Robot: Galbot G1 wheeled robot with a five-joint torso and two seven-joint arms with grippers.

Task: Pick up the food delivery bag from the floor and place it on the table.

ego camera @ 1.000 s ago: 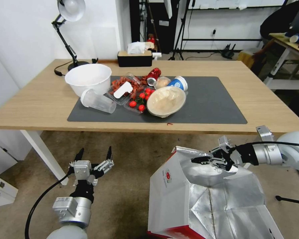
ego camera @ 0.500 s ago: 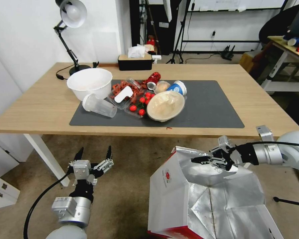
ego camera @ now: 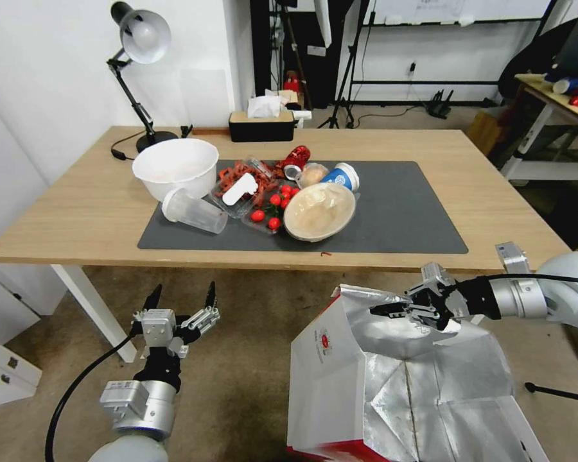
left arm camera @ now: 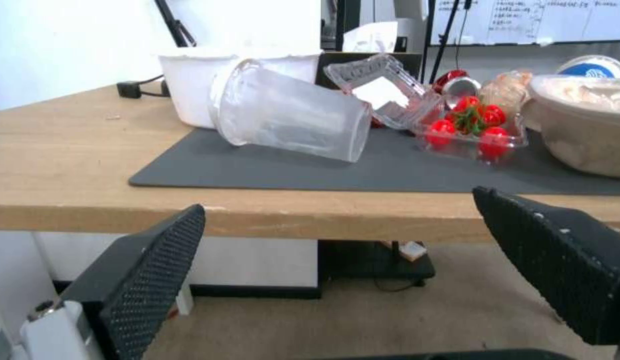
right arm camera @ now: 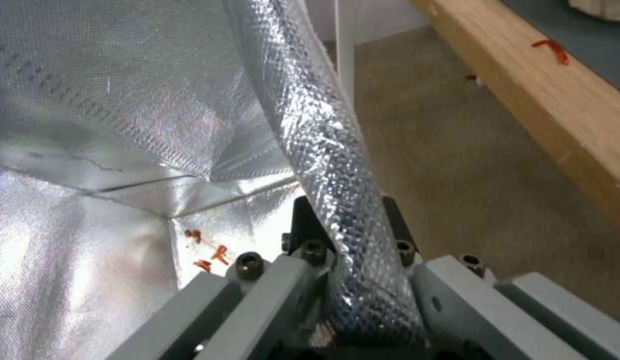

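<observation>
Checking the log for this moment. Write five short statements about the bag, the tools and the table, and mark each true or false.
1. The right tool is shut on the foil-lined rim of the food delivery bag. True.
2. The bag stands on the table. False: it is in front of the table, below its top.
3. The left tool is open and holds nothing. True.
4. The clear plastic cup stands upright. False: it lies on its side on the dark grey mat.
5. The white bowl is on the floor. False: it sits on the table.
</observation>
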